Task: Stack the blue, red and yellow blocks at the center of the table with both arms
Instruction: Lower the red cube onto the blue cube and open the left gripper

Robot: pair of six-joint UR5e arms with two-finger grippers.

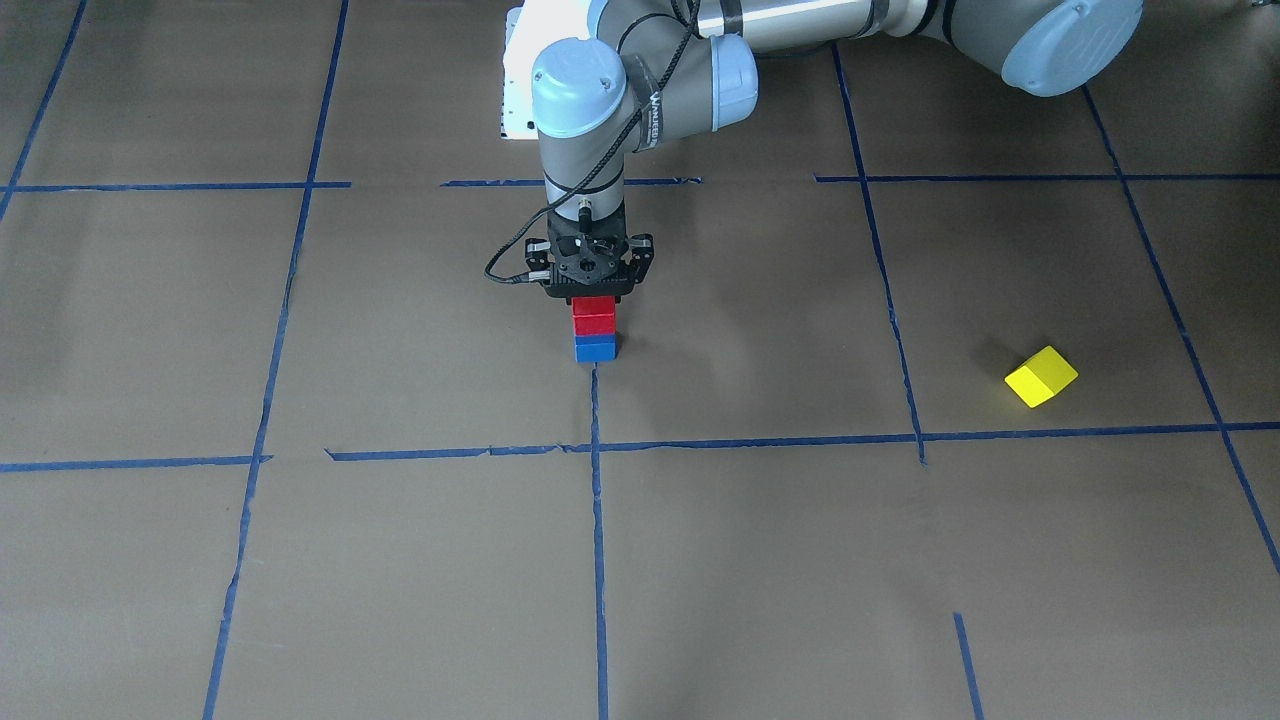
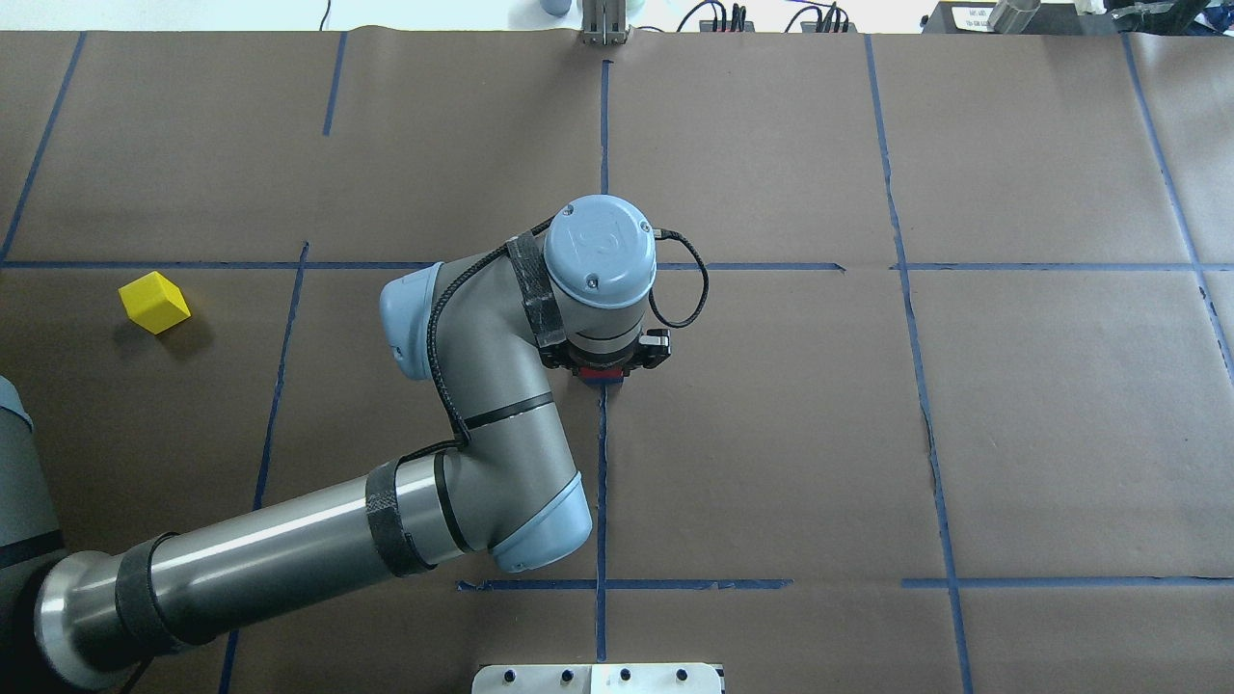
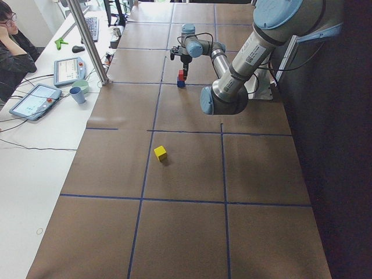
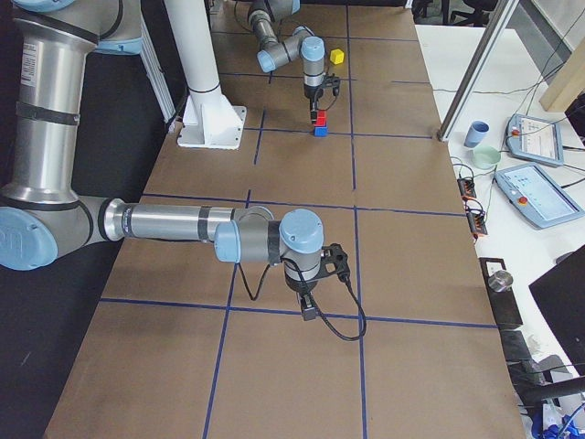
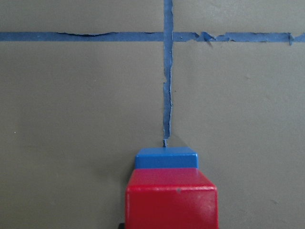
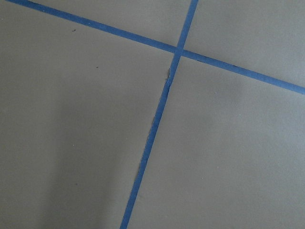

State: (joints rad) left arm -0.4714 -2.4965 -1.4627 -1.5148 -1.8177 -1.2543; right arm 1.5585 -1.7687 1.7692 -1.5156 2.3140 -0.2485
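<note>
Centrally, the left tool (image 1: 594, 298) hangs straight down over a pair of blocks near the middle of the brown paper-covered surface (image 1: 400, 320). The red block (image 1: 594, 316) is held just above the blue block (image 1: 596, 349), with their edges roughly flush. The blue one rests on the surface at the end of a strip of blue tape (image 1: 598, 520) that runs toward the operators' side.

The tool's body covers the top of the red block in both the front-facing and overhead views, so its fingertips are hidden. From the side views it appears to be pinching the red block by its upper part, though the blocks are small there and some doubt remains. The left wrist camera shows the red block close below, with the blue block's far edge showing beyond it.

The yellow block (image 1: 1041, 376) lies free on the robot's left side of the surface, well apart from the pair and turned at an angle to the tape grid.

The right tool (image 4: 309, 304) shows only in the exterior right view. It points down near a tape crossing at the robot's right end, well apart from all three blocks. Whether it is spread or pressed together I cannot tell. Its wrist camera looks onto brown paper and crossed tape lines.
</note>
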